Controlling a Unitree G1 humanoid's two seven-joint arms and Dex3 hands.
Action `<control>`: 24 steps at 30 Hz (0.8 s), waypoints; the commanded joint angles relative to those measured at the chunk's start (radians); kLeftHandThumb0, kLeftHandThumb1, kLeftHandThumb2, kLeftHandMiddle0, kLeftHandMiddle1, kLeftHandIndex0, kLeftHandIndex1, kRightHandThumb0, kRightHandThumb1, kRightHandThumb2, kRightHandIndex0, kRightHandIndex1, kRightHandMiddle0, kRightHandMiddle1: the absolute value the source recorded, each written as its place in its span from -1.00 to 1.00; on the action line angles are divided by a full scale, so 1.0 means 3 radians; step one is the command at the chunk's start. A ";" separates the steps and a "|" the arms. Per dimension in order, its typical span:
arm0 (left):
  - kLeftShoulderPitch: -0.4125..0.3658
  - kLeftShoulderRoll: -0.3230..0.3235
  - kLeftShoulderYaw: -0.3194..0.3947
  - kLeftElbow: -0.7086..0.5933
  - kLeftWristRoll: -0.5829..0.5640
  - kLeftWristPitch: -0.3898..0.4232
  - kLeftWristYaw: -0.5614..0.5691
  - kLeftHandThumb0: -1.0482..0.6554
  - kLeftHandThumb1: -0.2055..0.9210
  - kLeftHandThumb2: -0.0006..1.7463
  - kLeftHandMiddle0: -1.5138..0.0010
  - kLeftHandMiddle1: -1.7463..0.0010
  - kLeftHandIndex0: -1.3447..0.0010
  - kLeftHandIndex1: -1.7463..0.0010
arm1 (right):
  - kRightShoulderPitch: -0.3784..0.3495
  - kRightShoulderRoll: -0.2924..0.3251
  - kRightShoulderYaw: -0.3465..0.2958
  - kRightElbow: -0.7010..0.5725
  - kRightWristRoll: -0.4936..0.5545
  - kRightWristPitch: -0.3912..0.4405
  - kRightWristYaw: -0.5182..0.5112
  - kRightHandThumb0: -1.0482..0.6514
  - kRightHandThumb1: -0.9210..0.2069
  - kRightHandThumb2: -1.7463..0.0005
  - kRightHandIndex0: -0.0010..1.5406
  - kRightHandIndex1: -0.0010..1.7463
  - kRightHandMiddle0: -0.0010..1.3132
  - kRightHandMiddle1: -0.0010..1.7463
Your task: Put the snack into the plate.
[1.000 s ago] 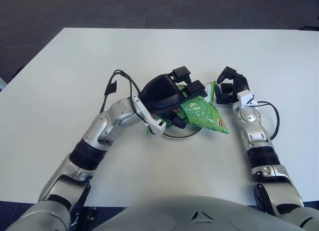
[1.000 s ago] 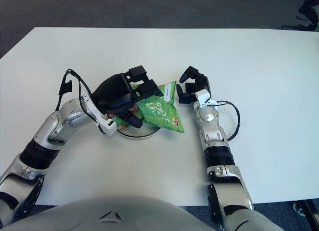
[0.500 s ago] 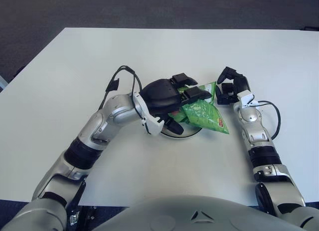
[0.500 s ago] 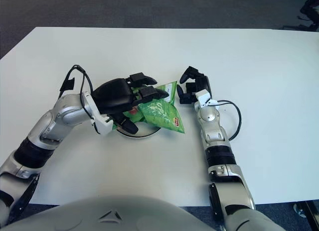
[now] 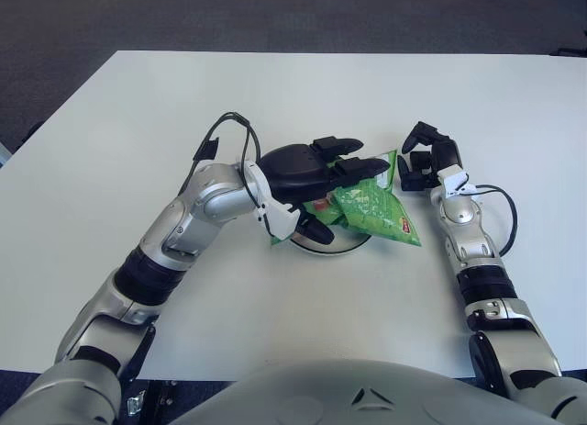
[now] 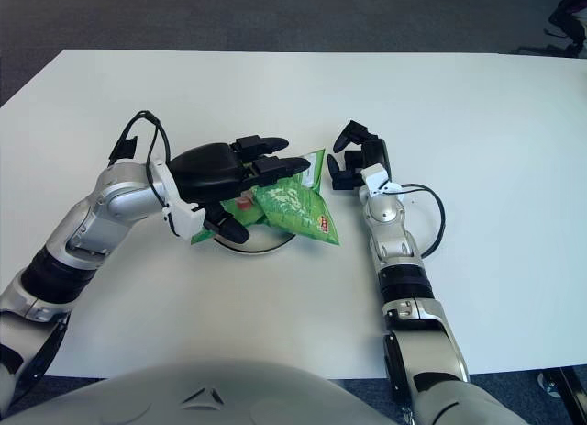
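A green snack bag (image 5: 376,209) lies across a small round plate (image 5: 337,246) at the table's middle, its right end hanging past the rim. My left hand (image 5: 341,184) hovers flat over the bag's left part, fingers stretched out and spread, thumb low by the plate's front; it grips nothing. Part of the bag and most of the plate are hidden under this hand. My right hand (image 5: 420,163) rests on the table just right of the bag's upper corner, fingers curled, holding nothing.
The white table (image 5: 110,122) stretches wide on all sides. A black cable (image 5: 500,214) loops beside my right forearm, and another arcs over my left wrist (image 5: 220,136). Dark floor lies beyond the far edge.
My left hand has turned flatter and its fingers have uncurled from the bag, stretching out over it. The bag stays on the plate. The right hand has not moved.
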 commanded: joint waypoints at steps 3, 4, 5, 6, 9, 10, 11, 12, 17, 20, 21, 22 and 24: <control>-0.0024 0.0023 0.0210 -0.0019 -0.0154 0.0037 0.0099 -1.00 1.00 -0.33 1.00 1.00 1.00 1.00 | 0.0311 0.0085 0.0020 0.0202 0.0038 0.0216 0.0101 -0.42 0.38 -0.75 0.72 1.00 0.16 1.00; -0.0014 0.0022 0.0242 -0.0029 -0.0152 0.0047 0.0123 -1.00 1.00 -0.34 1.00 1.00 1.00 1.00 | 0.0302 0.0090 0.0005 0.0222 0.0065 0.0202 0.0114 -0.42 0.38 -0.75 0.72 1.00 0.16 1.00; -0.0008 0.0023 0.0263 -0.0035 -0.0150 0.0053 0.0139 -1.00 1.00 -0.36 1.00 1.00 1.00 1.00 | 0.0295 0.0094 -0.0005 0.0238 0.0084 0.0191 0.0123 -0.42 0.37 -0.75 0.73 1.00 0.15 1.00; 0.0000 0.0024 0.0295 -0.0048 -0.0134 0.0066 0.0163 -1.00 1.00 -0.36 1.00 1.00 1.00 1.00 | 0.0293 0.0100 -0.0018 0.0242 0.0112 0.0181 0.0139 -0.42 0.37 -0.74 0.73 1.00 0.15 1.00; 0.0003 0.0042 0.0379 -0.0088 -0.0105 0.0124 0.0190 -1.00 1.00 -0.41 1.00 1.00 1.00 1.00 | 0.0309 0.0123 -0.0042 0.0181 0.0169 0.0201 0.0190 -0.41 0.35 -0.73 0.74 1.00 0.14 1.00; 0.0002 0.0046 0.0393 -0.0095 -0.0105 0.0133 0.0193 -1.00 1.00 -0.43 1.00 1.00 1.00 1.00 | 0.0319 0.0126 -0.0043 0.0156 0.0178 0.0212 0.0200 -0.41 0.34 -0.72 0.74 1.00 0.13 1.00; 0.0000 0.0043 0.0408 -0.0094 -0.0104 0.0135 0.0207 -1.00 1.00 -0.44 1.00 1.00 1.00 1.00 | 0.0329 0.0124 -0.0043 0.0130 0.0188 0.0224 0.0212 -0.41 0.33 -0.71 0.73 1.00 0.12 1.00; -0.0002 0.0041 0.0418 -0.0093 -0.0103 0.0137 0.0217 -1.00 1.00 -0.45 1.00 1.00 1.00 1.00 | 0.0336 0.0124 -0.0044 0.0112 0.0195 0.0233 0.0221 -0.41 0.33 -0.71 0.73 1.00 0.12 1.00; 0.0009 0.0038 0.0481 -0.0077 -0.0138 0.0135 0.0272 -1.00 1.00 -0.51 1.00 1.00 1.00 1.00 | 0.0355 0.0122 -0.0051 0.0053 0.0215 0.0275 0.0271 -0.40 0.31 -0.70 0.73 1.00 0.11 1.00; 0.0016 0.0040 0.0508 -0.0068 -0.0149 0.0153 0.0288 -1.00 1.00 -0.52 1.00 1.00 1.00 1.00 | 0.0362 0.0112 -0.0051 0.0025 0.0211 0.0294 0.0305 -0.40 0.31 -0.69 0.73 1.00 0.11 1.00; 0.0026 0.0038 0.0532 -0.0076 -0.0158 0.0181 0.0295 -1.00 1.00 -0.52 1.00 1.00 1.00 1.00 | 0.0366 0.0105 -0.0044 0.0011 0.0200 0.0302 0.0315 -0.40 0.30 -0.69 0.73 1.00 0.11 1.00; 0.0034 0.0036 0.0549 -0.0082 -0.0165 0.0202 0.0299 -1.00 1.00 -0.51 1.00 1.00 1.00 1.00 | 0.0369 0.0100 -0.0040 -0.0001 0.0191 0.0309 0.0323 -0.40 0.30 -0.69 0.73 1.00 0.10 1.00; 0.0045 0.0035 0.0575 -0.0084 -0.0182 0.0220 0.0314 -1.00 1.00 -0.50 1.00 1.00 1.00 1.00 | 0.0373 0.0095 -0.0036 -0.0013 0.0177 0.0315 0.0329 -0.40 0.29 -0.68 0.74 1.00 0.09 1.00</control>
